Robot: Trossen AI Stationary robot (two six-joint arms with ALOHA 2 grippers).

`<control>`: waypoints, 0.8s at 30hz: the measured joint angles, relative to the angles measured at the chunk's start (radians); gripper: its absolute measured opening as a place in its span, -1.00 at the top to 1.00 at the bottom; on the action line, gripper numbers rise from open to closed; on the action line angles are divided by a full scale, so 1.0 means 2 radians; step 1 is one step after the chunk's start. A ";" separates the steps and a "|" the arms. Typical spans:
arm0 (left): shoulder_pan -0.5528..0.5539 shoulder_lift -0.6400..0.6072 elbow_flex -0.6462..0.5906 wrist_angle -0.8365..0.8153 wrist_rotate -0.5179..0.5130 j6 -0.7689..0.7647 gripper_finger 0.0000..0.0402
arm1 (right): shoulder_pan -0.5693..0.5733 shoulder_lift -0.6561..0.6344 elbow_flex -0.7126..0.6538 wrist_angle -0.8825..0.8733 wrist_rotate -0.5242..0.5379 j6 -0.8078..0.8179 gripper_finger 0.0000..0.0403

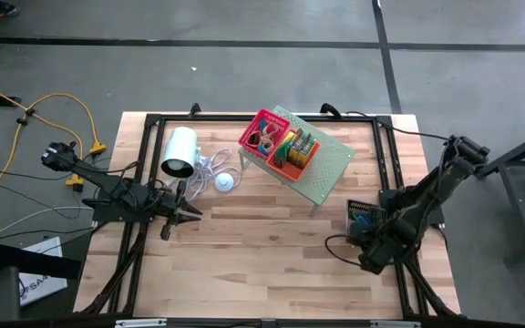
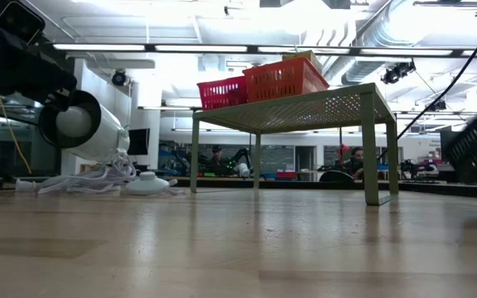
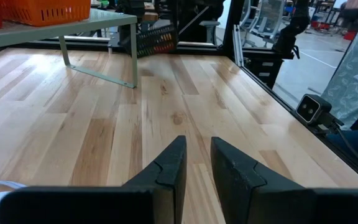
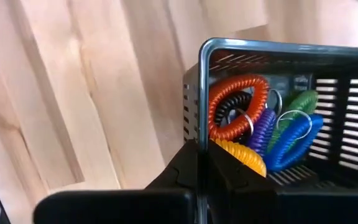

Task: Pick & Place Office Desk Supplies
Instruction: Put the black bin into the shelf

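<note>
- Worktop of pale wood planks, framed by dark rails, mostly bare at the front; carries every item below except the lifted black basket.
- Pale green perforated shelf standing on thin legs toward the back centre, probably meant as a raised platform so the baskets sit sorted in one place.
- Red basket and orange basket side by side on the shelf, touching, both loaded with small colourful supplies; individual pieces too small to name from above.
- White cylinder lying on its side at back left, cord and round white plug coiled just beside it; no part of the job.
- Black mesh basket at the worktop's right edge, well apart from the shelf, apparently tilted; holds coiled loops in orange, black, purple, green, blue and yellow, some with metal rings.
- Right gripper at that basket, fingers pinched tight onto its chrome rim wire, one finger each side of the wall; likely a grip for lifting the whole basket toward the shelf beside the other two.
- Left gripper low over bare wood at left, near the cylinder; fingers parted by a narrow gap, holding nothing, seemingly waiting.
</note>
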 joint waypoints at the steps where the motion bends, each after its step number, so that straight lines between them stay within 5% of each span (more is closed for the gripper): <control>1: 0.000 0.000 0.000 0.000 0.000 0.000 0.65 | -0.005 0.005 0.016 -0.018 0.001 0.001 0.98; 14: 0.000 0.000 0.000 0.000 0.000 0.000 0.65 | -0.056 0.113 0.240 -0.212 0.016 0.041 0.98; 24: 0.000 0.000 0.000 0.000 0.000 0.000 0.65 | -0.129 0.167 0.328 -0.221 0.056 0.042 0.98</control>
